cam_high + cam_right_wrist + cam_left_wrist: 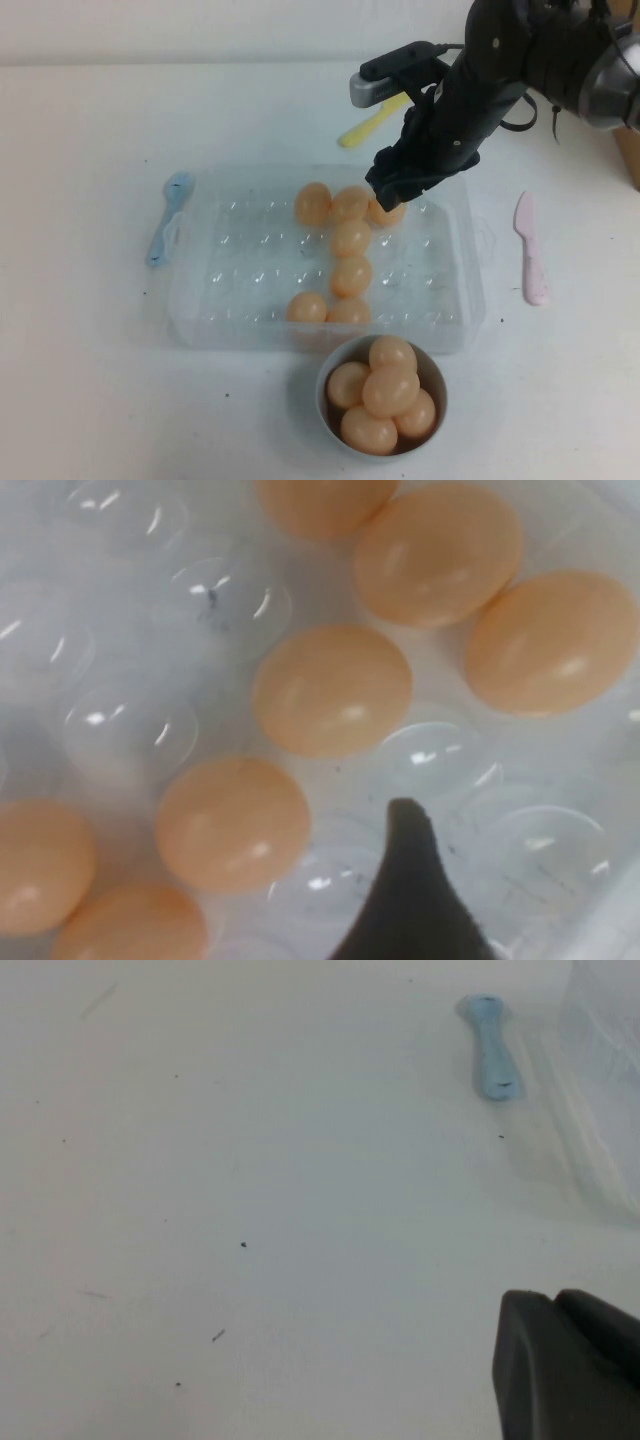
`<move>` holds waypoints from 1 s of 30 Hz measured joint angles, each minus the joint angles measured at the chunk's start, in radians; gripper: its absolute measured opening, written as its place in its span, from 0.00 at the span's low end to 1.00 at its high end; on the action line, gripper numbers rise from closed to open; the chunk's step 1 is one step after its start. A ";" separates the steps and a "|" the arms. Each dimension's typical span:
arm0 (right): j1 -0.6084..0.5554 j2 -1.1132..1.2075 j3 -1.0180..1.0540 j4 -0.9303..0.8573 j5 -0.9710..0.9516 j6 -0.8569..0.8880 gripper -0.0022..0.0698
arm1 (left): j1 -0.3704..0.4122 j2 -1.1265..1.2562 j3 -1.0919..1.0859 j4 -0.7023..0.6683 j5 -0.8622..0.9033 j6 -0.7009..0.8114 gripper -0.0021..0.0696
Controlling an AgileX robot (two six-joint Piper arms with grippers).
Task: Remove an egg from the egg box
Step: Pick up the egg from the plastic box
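At the left of the high view a blue spoon [167, 215] is seen lying on the white bench [80, 380], just beside the egg box. The left claw [570, 1365] is seen only in its own wrist view, as a dark lump in the lower right corner, parked over bare bench. It is shut.

In the middle, the clear egg box [210, 300] is seen with a few eggs left in its cups. Below it, a white bowl [433, 375] is seen full of eggs.

To the right of the middle, the right claw [388, 198] is held low over the top row of the box. An egg [384, 213] is seen peeking out right under it, at the right end of that row. That egg is not held yet.

The reaching step seems to be in hand. Next, a soft squeeze on the egg and a straight lift may be called for.

A yellow spoon [368, 124] is seen above the box, and a pink knife [530, 250] at the far right.
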 joint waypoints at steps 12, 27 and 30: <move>0.000 0.135 -0.134 -0.008 -0.014 0.092 0.59 | 0.000 0.000 0.000 0.000 0.000 0.000 0.02; 0.000 0.198 -0.137 -0.029 -0.081 0.130 0.59 | 0.000 0.000 0.000 0.000 0.000 0.000 0.02; 0.000 0.198 -0.137 -0.029 -0.091 0.132 0.59 | 0.000 0.000 0.000 0.000 0.000 0.000 0.02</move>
